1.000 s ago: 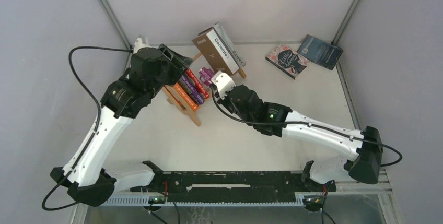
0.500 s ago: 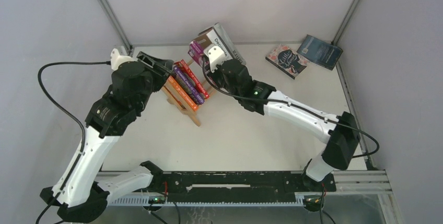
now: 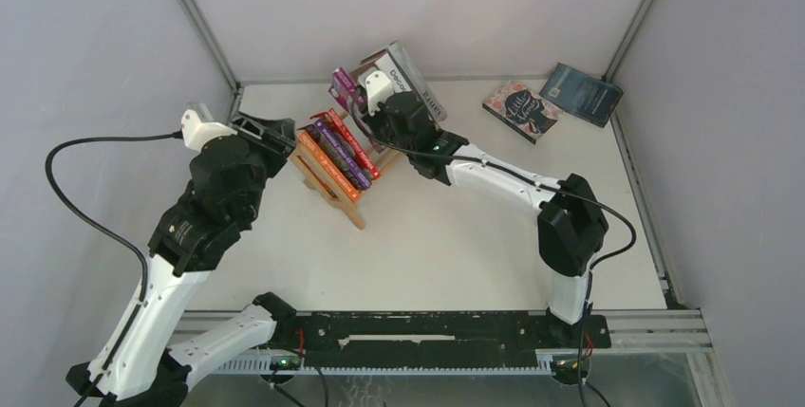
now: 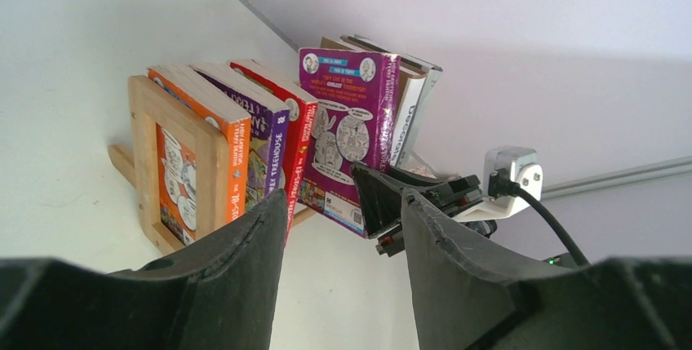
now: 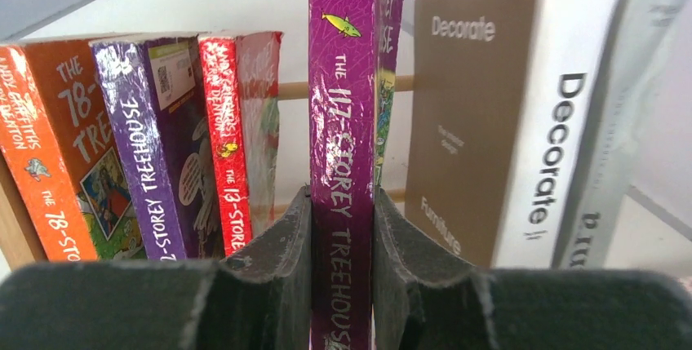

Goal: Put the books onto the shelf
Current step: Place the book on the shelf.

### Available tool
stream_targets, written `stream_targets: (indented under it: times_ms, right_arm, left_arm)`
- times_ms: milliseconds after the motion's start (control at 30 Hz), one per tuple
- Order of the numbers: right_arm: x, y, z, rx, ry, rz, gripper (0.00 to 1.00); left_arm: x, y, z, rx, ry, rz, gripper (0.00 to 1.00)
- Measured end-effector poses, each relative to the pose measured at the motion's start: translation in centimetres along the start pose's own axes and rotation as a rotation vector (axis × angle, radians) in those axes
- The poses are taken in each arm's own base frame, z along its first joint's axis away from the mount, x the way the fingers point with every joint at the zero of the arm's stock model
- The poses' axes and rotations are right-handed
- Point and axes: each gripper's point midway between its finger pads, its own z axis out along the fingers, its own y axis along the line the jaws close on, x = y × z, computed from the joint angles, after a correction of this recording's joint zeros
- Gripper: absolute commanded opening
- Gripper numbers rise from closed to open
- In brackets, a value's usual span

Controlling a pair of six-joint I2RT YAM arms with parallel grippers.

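As the right gripper (image 5: 341, 199) pinches the magenta book (image 5: 347, 81) upright at frame centre, between red book (image 5: 224, 138) left and brown book (image 5: 457, 105) right, we see the left gripper (image 4: 343, 197) parted, empty, facing the shelf (image 4: 145, 121).

I see three spines with pale lettering in the light wood shelf (image 4: 147, 162): an orange book (image 5: 37, 162) with cartoon art, a violet book (image 5: 143, 146) and a red book (image 5: 224, 146). My black right claw (image 5: 341, 203) holds a magenta book (image 5: 343, 121) with a yellow fish on its spine. To its right are a brown book (image 5: 465, 121) with a white spine and a grey book (image 5: 612, 121). At the top view's upper right, a dark pink-flowered book (image 3: 520, 110) and a navy book (image 3: 581, 94) lie on the white surface (image 3: 456, 236).
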Motion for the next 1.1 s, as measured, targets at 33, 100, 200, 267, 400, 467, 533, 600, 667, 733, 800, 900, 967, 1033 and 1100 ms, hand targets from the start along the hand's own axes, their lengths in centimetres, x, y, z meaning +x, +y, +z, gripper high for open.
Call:
stream_targets:
  times_ms: [33, 100, 200, 267, 400, 467, 533, 600, 667, 733, 800, 900, 967, 1033, 1100]
  right_arm:
    - [0.3, 0.2, 0.4, -0.007, 0.001, 0.005, 0.00]
    - [1.0, 0.6, 1.0, -0.020, 0.009, 0.011, 0.00]
    - [1.7, 1.1, 1.7, -0.036, 0.012, 0.025, 0.00]
    - [1.7, 1.4, 2.0, -0.046, -0.001, 0.035, 0.00]
    - [1.7, 1.7, 2.3, -0.050, -0.039, 0.062, 0.00]
    - [2.0, 1.9, 2.4, -0.053, -0.052, 0.069, 0.00]
    - [2.6, 2.1, 2.6, -0.057, -0.058, 0.076, 0.00]
    - [3.5, 2.3, 2.8, -0.062, -0.057, 0.084, 0.00]
    - [4.6, 2.5, 3.0, -0.065, -0.055, 0.089, 0.00]
    - [5.7, 2.7, 3.2, -0.069, -0.051, 0.094, 0.00]
    - [6.8, 3.0, 3.4, -0.074, -0.046, 0.102, 0.00]
    - [7.1, 3.1, 3.5, -0.073, -0.072, 0.113, 0.00]
    - [7.0, 3.1, 3.6, -0.072, -0.097, 0.123, 0.00]
    - [7.0, 3.2, 3.9, -0.074, -0.121, 0.135, 0.00]
    - [7.4, 3.5, 4.2, -0.077, -0.135, 0.143, 0.00]
  left_arm:
    - [-0.1, 0.1, 0.0, -0.002, -0.005, 0.005, 0.58]
    - [-0.2, 0.4, 0.0, -0.005, -0.013, 0.018, 0.58]
    - [0.0, 0.8, 0.3, -0.012, -0.025, 0.030, 0.58]
    - [0.1, 1.4, 0.5, -0.022, -0.031, 0.043, 0.57]
    - [0.5, 2.4, 0.8, -0.040, -0.039, 0.058, 0.57]
    - [0.6, 2.8, 0.9, -0.045, -0.044, 0.063, 0.57]
    - [0.8, 3.3, 1.0, -0.049, -0.049, 0.069, 0.57]
    - [1.0, 3.6, 1.1, -0.047, -0.053, 0.070, 0.57]
    - [1.2, 4.0, 1.1, -0.047, -0.055, 0.074, 0.56]
    - [1.5, 4.4, 1.2, -0.047, -0.058, 0.074, 0.56]
    - [1.9, 4.9, 1.2, -0.048, -0.058, 0.075, 0.56]
    - [2.4, 5.8, 1.3, -0.052, -0.061, 0.081, 0.56]
    - [2.8, 6.4, 1.4, -0.056, -0.064, 0.083, 0.56]
    - [3.1, 7.1, 1.4, -0.062, -0.067, 0.086, 0.56]
    - [3.4, 7.7, 1.4, -0.068, -0.071, 0.088, 0.56]
